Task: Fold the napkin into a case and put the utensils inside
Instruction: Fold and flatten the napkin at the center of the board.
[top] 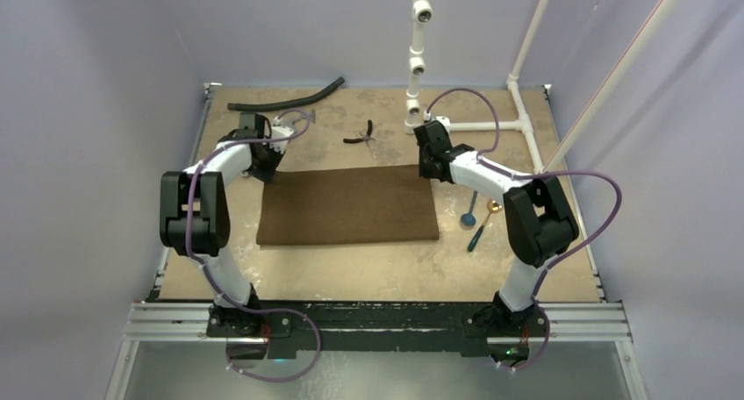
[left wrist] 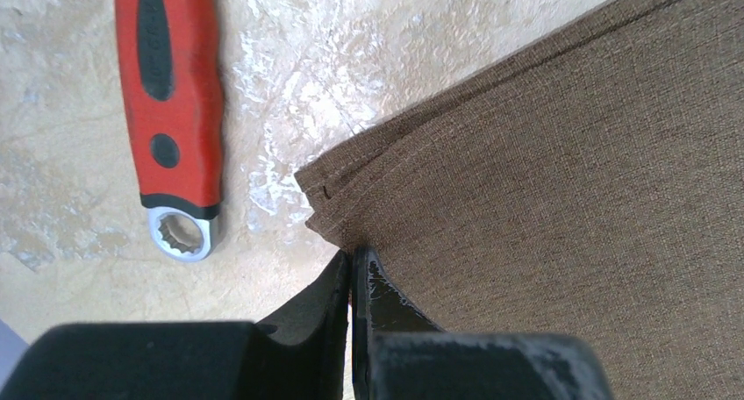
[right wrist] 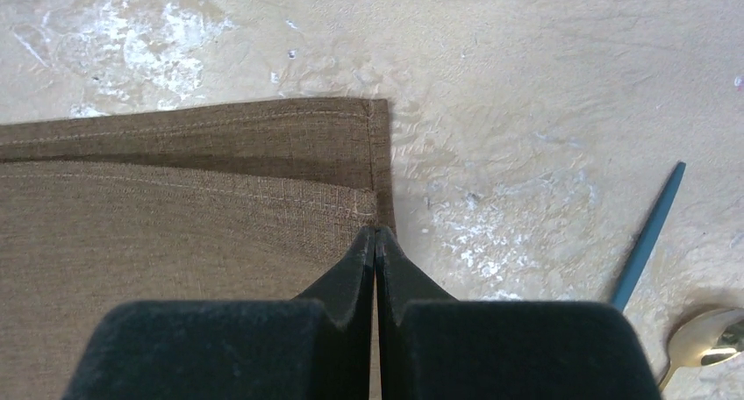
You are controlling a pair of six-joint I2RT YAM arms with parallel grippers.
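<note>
Currently, the napkin (top: 349, 205) is laid flat in the middle of the table (top: 351, 273), doubled over into a wide rectangle. In the wrist views two layers are seen, the upper hem set slightly back from the lower one.

The left gripper (left wrist: 351, 258) is lowered at the napkin's far left corner. Its jaws are pressed together with no gap, tips right on the cloth edge. Whether cloth is nipped between them cannot be told.

The right gripper (right wrist: 375, 233) is set at the far right corner. Its jaws are likewise closed tight, tips meeting the upper layer's hem just inside the side edge. A hold on the cloth cannot be confirmed here either.

The utensils (top: 481, 221) are left on the table to the right of the napkin, outside it: a blue-bowled spoon (top: 469, 218) and a teal-handled gold spoon (top: 494, 207), close together under the right arm.

A red-handled wrench (left wrist: 167, 93) is seen just beside the left corner, not touching the cloth. Black pliers (top: 360, 137) and a black hose (top: 285, 99) are placed farther back.
</note>
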